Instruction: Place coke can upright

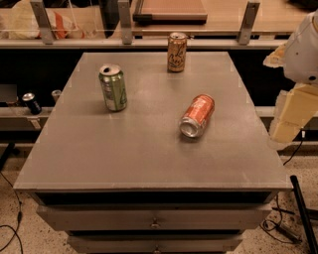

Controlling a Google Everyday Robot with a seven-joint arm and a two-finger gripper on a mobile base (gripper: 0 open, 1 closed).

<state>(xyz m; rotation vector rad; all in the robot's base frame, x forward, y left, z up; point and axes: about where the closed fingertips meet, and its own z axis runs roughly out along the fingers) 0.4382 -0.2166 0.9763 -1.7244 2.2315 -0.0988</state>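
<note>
The coke can (pixel 197 115) is thin glossy aluminium, its end bare silver metal; the green can (pixel 113 88) and tan can (pixel 177 52) have the same printed sheen; the table (pixel 149 163) top is smooth, matt grey with a dull shine, perhaps metal or laminate; the drawers (pixel 99 218) look painted matt, with a small metal knob (pixel 155 223); the gripper (pixel 282 134), off the table's right edge, is matt cream plastic; the arm (pixel 305 47) shell above it is smooth white plastic; the floor (pixel 293 171) is speckled stone; the board (pixel 169 7) behind looks wooden.
</note>
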